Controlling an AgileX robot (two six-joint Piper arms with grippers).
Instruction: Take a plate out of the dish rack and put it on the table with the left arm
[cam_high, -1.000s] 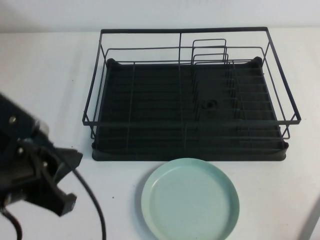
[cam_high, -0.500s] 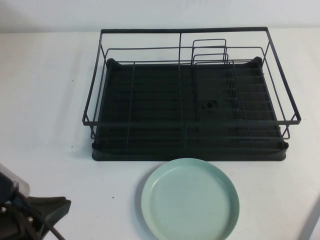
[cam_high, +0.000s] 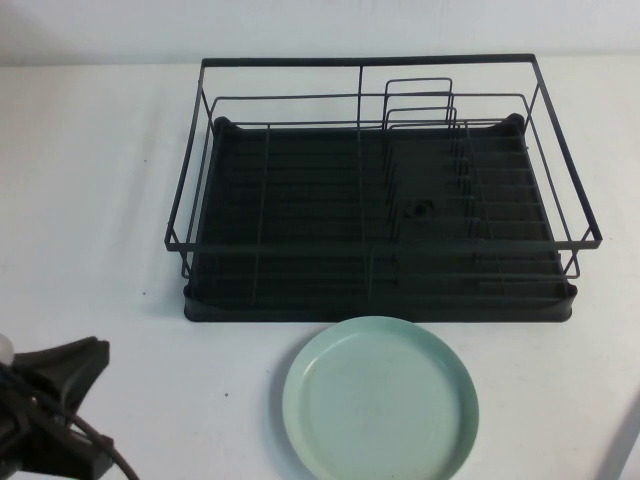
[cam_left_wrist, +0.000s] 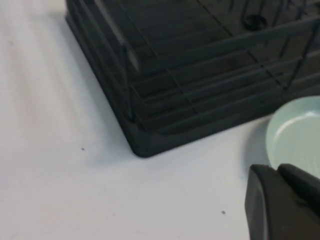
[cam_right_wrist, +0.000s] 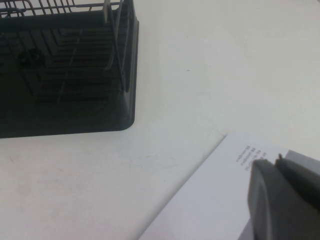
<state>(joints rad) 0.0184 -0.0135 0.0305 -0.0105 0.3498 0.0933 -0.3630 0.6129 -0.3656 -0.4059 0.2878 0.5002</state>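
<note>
The plate (cam_high: 380, 397) lies flat on the worktop (cam_high: 90, 180) near the front edge, just in front of the dish rack (cam_high: 380, 190), close to the rack's front wall, with no strip of worktop between them. The left tool (cam_high: 62, 395) is at the front-left corner, well apart from the plate; the plate lies to its right, toward the centre of the front edge. In the left wrist view the left tool (cam_left_wrist: 292, 200) appears drawn together, with only a thin seam between its tips, and holds nothing. The right tool (cam_right_wrist: 282, 192) is near the front-right corner over a printed white sheet (cam_right_wrist: 220, 195), likewise nearly shut and empty. Judged from this layout, the placement is complete and only left-arm retreat remains. The rack is empty. The worktop is flat, white and open on the left side.
</note>
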